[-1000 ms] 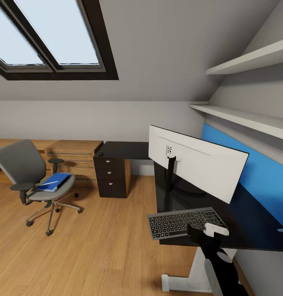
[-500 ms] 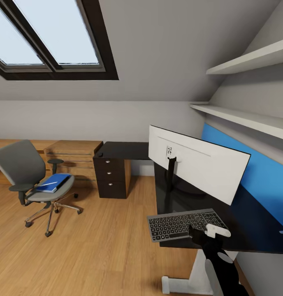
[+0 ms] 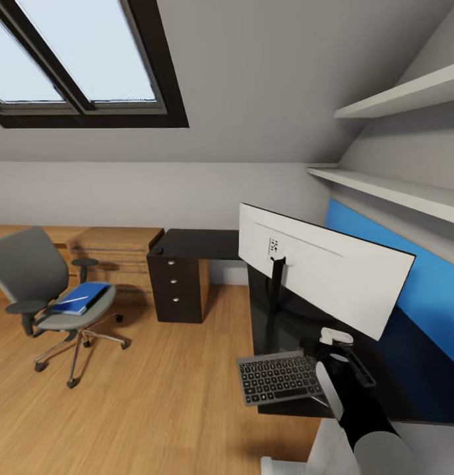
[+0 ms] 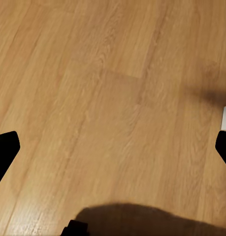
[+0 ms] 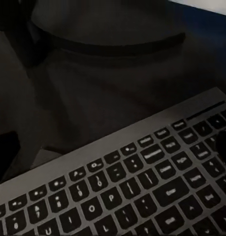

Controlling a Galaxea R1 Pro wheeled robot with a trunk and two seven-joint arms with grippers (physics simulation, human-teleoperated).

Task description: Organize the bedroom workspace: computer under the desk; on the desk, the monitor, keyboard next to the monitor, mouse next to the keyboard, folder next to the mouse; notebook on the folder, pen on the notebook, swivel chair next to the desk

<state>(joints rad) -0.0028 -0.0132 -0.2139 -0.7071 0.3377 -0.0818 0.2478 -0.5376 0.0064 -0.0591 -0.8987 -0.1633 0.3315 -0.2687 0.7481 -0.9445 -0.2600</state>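
while the keyboard [image 3: 280, 377] is lying crosswise before the monitor [image 3: 319, 277], the right gripper [image 3: 338, 343] is hanging above its right end, finger state unclear.

Right arm: black-and-white jointed right arm [image 3: 359, 409] reaches forward and up from the lower right of the head view.
Right gripper: state cannot be made out.
Left gripper: black fingertips [image 4: 5, 152] far apart, spread wide.
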